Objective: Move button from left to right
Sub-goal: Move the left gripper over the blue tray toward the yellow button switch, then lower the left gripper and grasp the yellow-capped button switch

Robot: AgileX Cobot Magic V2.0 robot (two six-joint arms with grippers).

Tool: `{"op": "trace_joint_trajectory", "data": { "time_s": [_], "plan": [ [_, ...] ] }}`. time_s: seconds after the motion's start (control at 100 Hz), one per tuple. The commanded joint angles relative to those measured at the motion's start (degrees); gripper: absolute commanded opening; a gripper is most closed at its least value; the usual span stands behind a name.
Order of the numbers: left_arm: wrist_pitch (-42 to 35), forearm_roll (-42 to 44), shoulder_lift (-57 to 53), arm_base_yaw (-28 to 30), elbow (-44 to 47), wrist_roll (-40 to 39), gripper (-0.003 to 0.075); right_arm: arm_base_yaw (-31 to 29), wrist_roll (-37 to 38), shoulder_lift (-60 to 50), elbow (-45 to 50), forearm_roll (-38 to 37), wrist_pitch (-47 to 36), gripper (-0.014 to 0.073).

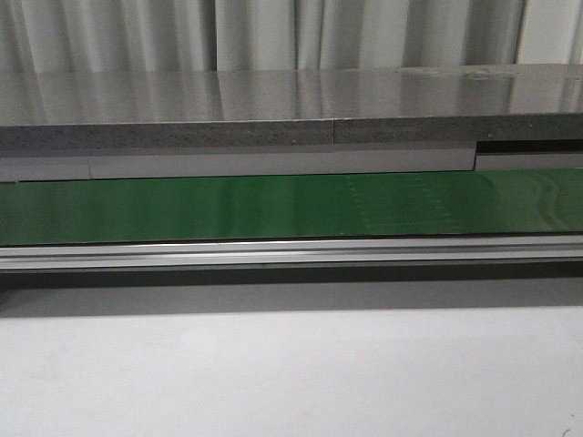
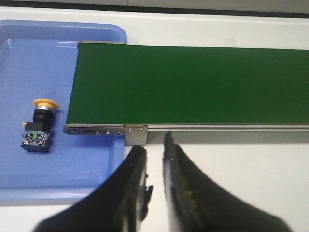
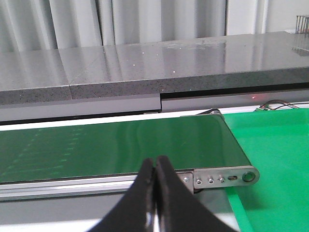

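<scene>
Button [image 2: 38, 125]: lying in blue tray [image 2: 96, 169], apart from left pincer [image 2: 153, 145] | left pincer: narrow gap, empty | right pincer [image 3: 155, 166]: closed, empty, over belt [image 3: 120, 145]

Green conveyor belt [image 1: 273, 208], blue tray [image 2: 72, 174] at one end, green mat [image 3: 280, 164] at other.

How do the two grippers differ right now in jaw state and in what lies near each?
The left gripper shows a narrow gap between its fingers; the right gripper is shut. Near the left lies a blue tray holding the button; near the right, a green mat. Both hold nothing.
</scene>
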Motion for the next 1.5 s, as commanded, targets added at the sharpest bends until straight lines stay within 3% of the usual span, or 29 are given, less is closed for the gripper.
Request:
{"op": "trace_joint_trajectory", "data": {
  "time_s": [0.0, 0.08, 0.15, 0.3, 0.42, 0.52, 0.93, 1.49],
  "plan": [
    [-2.94, -0.01, 0.27, -0.24, -2.07, -0.40, 0.0322, -0.19, -0.50, 1.13, -1.03, -0.55, -4.27, -0.0066],
    [-2.94, -0.01, 0.27, -0.24, -2.07, -0.40, 0.0504, -0.19, -0.50, 1.13, -1.03, -0.55, -4.27, -0.0066],
    [-2.94, -0.01, 0.27, -0.24, -2.07, -0.40, 0.0559, -0.19, -0.50, 1.13, -1.03, -0.55, -4.27, -0.0066],
    [-2.36, 1.41, 0.38, -0.11, -2.11, -1.51, 0.0541, -0.19, -0.50, 1.13, -1.03, -0.55, -4.27, -0.0066],
    [0.66, 10.68, 2.99, 1.87, -4.48, -7.67, 0.0542, -0.19, -0.50, 1.13, -1.03, -0.55, -4.27, -0.0066],
    [1.32, 15.27, 7.05, 5.00, -8.23, -8.14, 0.0542, -0.19, -0.50, 1.13, -1.03, -0.55, -4.27, -0.0066],
    [1.55, 15.28, 31.00, 17.25, -23.66, -4.91, 0.0542, -0.19, -0.50, 1.13, -1.03, -0.55, -4.27, -0.0066],
    [6.63, 11.54, 58.31, 19.48, -37.12, -0.23, 0.0542, -0.19, -0.50, 1.13, -1.03, -0.55, -4.27, -0.0066]
  ]
}}
